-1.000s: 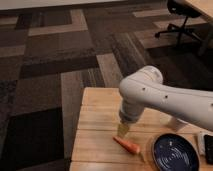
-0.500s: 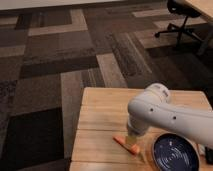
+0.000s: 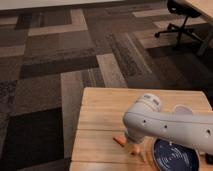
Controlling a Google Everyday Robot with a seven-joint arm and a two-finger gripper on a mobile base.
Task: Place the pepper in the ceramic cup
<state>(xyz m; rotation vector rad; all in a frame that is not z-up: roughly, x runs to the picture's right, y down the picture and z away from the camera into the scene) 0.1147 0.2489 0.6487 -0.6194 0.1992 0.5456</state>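
Near the front edge of the worktop point(image 3: 100, 120) the hand point(image 3: 134, 146) is still well above the pepper point(image 3: 120, 140), spread or pinching I cannot tell; better grip it mid-body, then lift toward the ceramic cup point(image 3: 182, 108).

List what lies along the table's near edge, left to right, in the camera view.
pepper → gripper, well above the wood, close beside the pepper's right → dark blue plate

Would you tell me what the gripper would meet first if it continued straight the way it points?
Probably the pepper: the gripper points down well above it on the wooden table. Depth is unclear, so it might touch the table instead.
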